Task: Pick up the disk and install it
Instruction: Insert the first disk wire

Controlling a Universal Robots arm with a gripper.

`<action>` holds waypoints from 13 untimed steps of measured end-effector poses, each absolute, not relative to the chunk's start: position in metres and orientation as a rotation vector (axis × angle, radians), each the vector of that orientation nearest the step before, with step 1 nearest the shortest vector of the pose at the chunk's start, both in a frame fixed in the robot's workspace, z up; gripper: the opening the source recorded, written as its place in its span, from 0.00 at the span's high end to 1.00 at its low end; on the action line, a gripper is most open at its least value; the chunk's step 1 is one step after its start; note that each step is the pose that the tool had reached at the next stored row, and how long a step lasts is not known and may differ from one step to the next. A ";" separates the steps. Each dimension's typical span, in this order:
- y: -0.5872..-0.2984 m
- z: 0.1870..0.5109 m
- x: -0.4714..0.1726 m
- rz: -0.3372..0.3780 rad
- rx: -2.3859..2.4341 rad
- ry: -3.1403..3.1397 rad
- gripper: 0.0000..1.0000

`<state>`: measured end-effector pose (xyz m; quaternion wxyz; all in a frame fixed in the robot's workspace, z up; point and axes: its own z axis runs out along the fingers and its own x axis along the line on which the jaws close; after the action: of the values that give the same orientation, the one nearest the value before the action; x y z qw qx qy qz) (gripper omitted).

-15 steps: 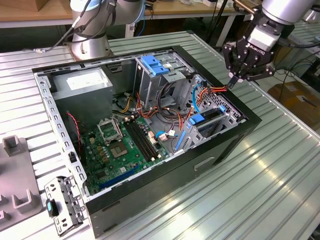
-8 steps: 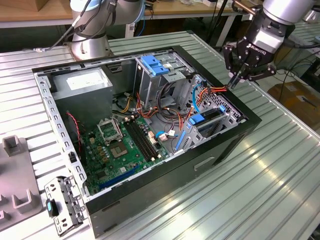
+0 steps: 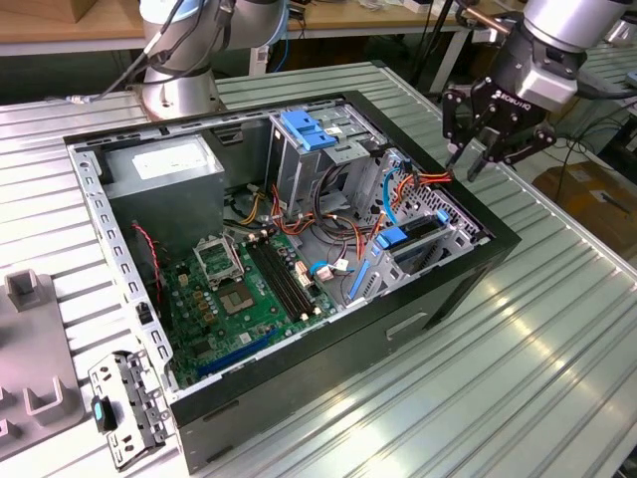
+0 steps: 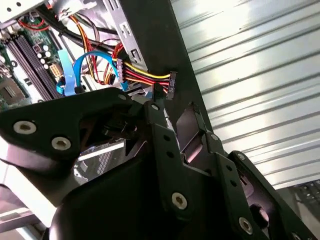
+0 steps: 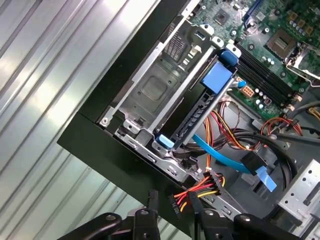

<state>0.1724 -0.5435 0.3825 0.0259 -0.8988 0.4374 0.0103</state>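
Note:
The disk [image 5: 196,114] sits edge-up in the metal drive cage [image 5: 150,95] at the corner of the open computer case [image 3: 468,269]. Its blue carrier tab [image 5: 218,78] shows in the first wrist view, and the same blue tab [image 3: 393,237] appears in the exterior view. My gripper [image 3: 466,164] hangs above the case's rim on the exterior view's right, a little beyond the cage. It is open and holds nothing. A black power connector [image 5: 172,205] on red, yellow and black wires lies just below the fingertips [image 5: 151,196]. My gripper [image 4: 172,107] also hovers over that connector [image 4: 171,82] in the second wrist view.
A tall grey cage with a square blue latch [image 3: 304,129] stands mid-case. The green motherboard [image 3: 249,289], power supply [image 3: 164,164] and blue cables [image 5: 225,157] fill the interior. A loose metal bracket [image 3: 124,408] and grey fixture [image 3: 30,398] lie on the ribbed table [image 3: 518,378].

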 end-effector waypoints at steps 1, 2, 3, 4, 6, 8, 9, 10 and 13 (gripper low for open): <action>-0.544 0.382 0.172 0.033 -2.794 1.320 0.61; -0.544 0.381 0.173 0.033 -2.806 1.295 0.61; -0.544 0.380 0.173 0.034 -2.817 1.270 0.61; -0.544 0.379 0.173 0.035 -2.838 1.225 0.61; -0.543 0.376 0.173 0.037 -2.858 1.177 0.61; -0.542 0.374 0.173 0.037 -2.869 1.152 0.61; -0.541 0.372 0.174 0.037 -2.872 1.145 0.61; -0.541 0.372 0.175 0.038 -2.874 1.139 0.61; -0.539 0.369 0.177 0.038 -2.884 1.114 0.61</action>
<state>0.1772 -0.5389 0.3691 0.0250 -0.9325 0.3602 0.0124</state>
